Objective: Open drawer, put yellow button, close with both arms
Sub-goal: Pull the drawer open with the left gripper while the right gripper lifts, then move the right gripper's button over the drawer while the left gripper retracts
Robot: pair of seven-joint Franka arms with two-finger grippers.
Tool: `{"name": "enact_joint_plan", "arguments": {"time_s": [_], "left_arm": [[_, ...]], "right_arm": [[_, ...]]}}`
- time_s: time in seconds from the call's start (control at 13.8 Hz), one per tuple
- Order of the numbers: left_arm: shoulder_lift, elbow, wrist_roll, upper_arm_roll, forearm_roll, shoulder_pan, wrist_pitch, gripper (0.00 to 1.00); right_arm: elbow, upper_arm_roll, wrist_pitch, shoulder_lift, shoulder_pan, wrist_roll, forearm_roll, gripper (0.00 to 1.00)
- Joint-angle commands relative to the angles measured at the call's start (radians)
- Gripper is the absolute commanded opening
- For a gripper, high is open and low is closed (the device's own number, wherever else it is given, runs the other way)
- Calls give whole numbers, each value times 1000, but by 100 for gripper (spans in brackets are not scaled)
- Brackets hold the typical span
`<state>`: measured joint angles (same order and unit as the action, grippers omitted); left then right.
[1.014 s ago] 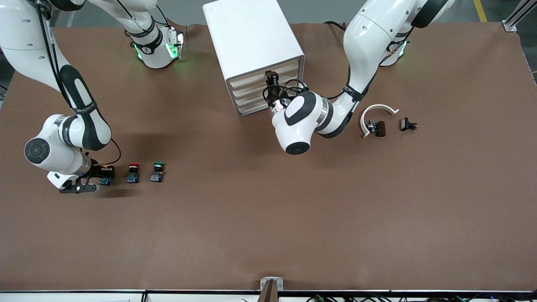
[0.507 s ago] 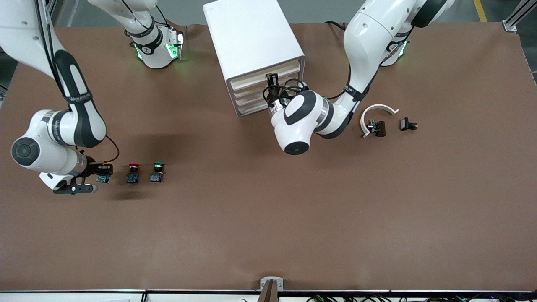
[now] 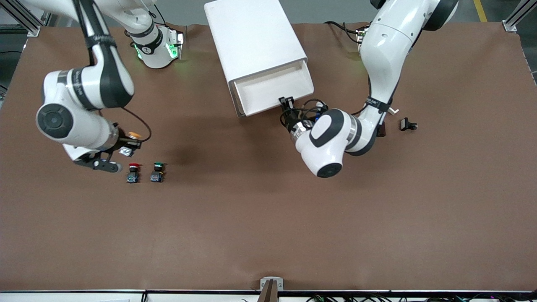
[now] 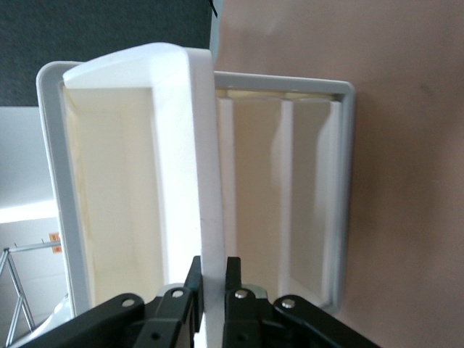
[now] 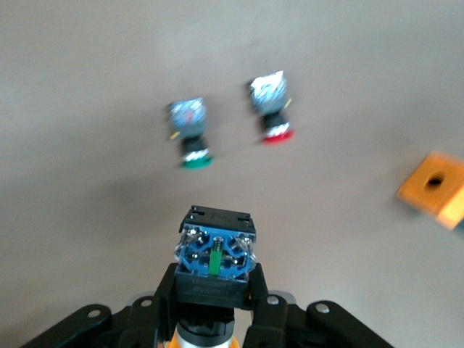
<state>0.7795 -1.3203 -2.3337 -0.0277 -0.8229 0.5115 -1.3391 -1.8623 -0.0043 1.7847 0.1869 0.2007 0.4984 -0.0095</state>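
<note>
The white cabinet (image 3: pixel 251 37) stands at the table's robot side. Its top drawer (image 3: pixel 272 89) is pulled out and shows an empty cream inside. My left gripper (image 3: pixel 286 102) is shut on the drawer's front wall (image 4: pixel 196 181), one finger on each face; in the left wrist view the gripper (image 4: pixel 212 283) sits at that wall's edge. My right gripper (image 3: pixel 127 144) is shut on the yellow button (image 3: pixel 134 135) and holds it in the air above bare table, beside the red-capped button. In the right wrist view the gripper (image 5: pixel 214 290) clamps the black collar, with the blue base (image 5: pixel 215 250) showing.
The red-capped button (image 3: pixel 133 173) and green-capped button (image 3: pixel 157 172) stand side by side on the table; the right wrist view shows the red one (image 5: pixel 272 109) and the green one (image 5: pixel 190 134). An orange block with a hole (image 5: pixel 437 188) lies nearby. A black clip (image 3: pixel 407 124) lies toward the left arm's end.
My left gripper has pulled the top drawer out toward the front camera. My right gripper has lifted the yellow button off the table and carried it up and toward the cabinet.
</note>
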Motion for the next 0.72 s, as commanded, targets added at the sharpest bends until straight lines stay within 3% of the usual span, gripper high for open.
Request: {"name": "enact_joint_plan", "arguments": {"time_s": [0.0,0.36,0.43,0.65], "left_arm": [[44,55,46,25,36,-30,-45,0],[31,62,74,29,47,-34,-55,3],[27,62,80,29,50,-33,-55,12],[11,62,108,25,50,-40,-54,87]], "right_arm": [[81,-10,-108,3,93,232,86,22],[156,-11,-117,11,299,659,187,20],[181,-11,-117,12,321,725,219,20],[255,-11,-110,28,383,895,273,20]]}}
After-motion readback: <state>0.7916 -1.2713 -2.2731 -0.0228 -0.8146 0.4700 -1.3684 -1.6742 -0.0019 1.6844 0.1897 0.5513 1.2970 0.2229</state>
